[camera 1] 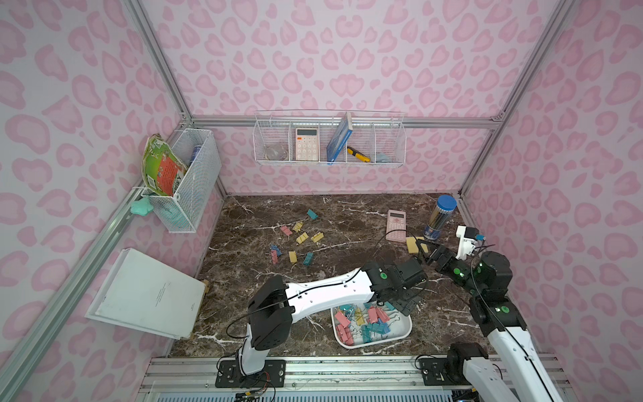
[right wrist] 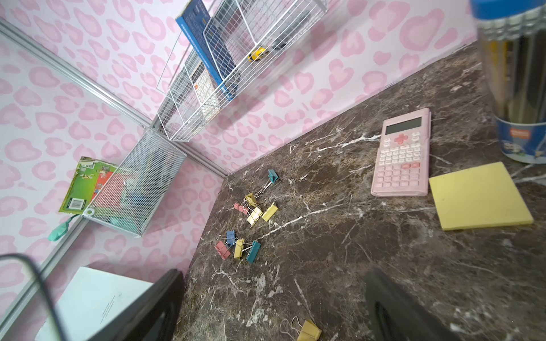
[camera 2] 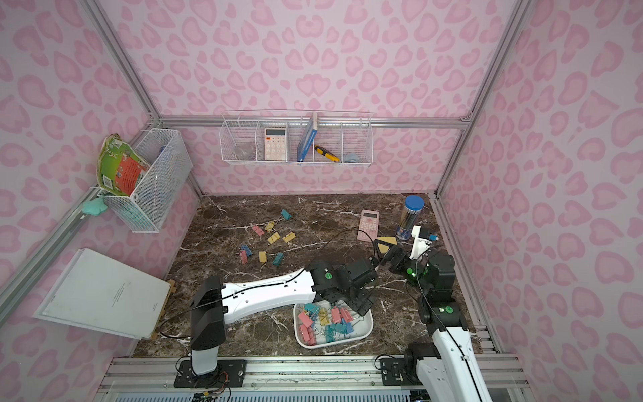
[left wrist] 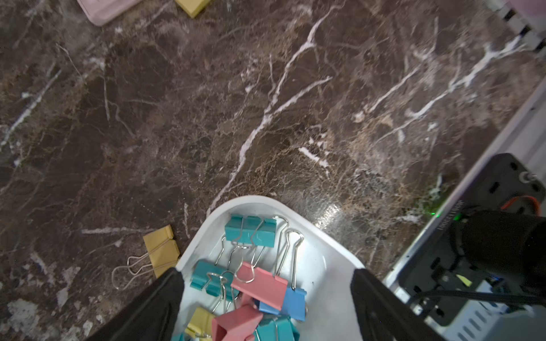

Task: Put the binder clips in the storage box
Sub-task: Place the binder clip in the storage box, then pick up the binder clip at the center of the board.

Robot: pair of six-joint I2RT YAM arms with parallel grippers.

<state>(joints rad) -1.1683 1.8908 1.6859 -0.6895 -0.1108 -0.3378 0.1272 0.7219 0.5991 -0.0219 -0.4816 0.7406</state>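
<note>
The storage box [camera 1: 400, 336] is a white tray near the table's front edge, and it holds a heap of pink, teal, blue and yellow binder clips [camera 1: 365, 320]. My left gripper [left wrist: 266, 271] hangs open over the box's far right corner [left wrist: 254, 200]. Pink, blue and teal clips lie loose in the box below its fingers. One yellow clip [left wrist: 161, 251] lies on the marble just outside the rim. Several loose clips [camera 1: 301, 238] [camera 2: 273, 238] [right wrist: 254, 212] are scattered at the table's back left. My right gripper [right wrist: 273, 274] is open and empty above the marble, near the yellow sticky-note pad.
A pink calculator [camera 1: 396, 226], a yellow sticky-note pad [camera 1: 414, 245] and a blue-lidded pencil tube [camera 1: 439, 217] stand at the back right, close to my right gripper [camera 1: 426, 252]. Wire baskets [camera 1: 328, 139] [camera 1: 188, 184] hang on the walls. A white board [camera 1: 146, 292] leans at the left.
</note>
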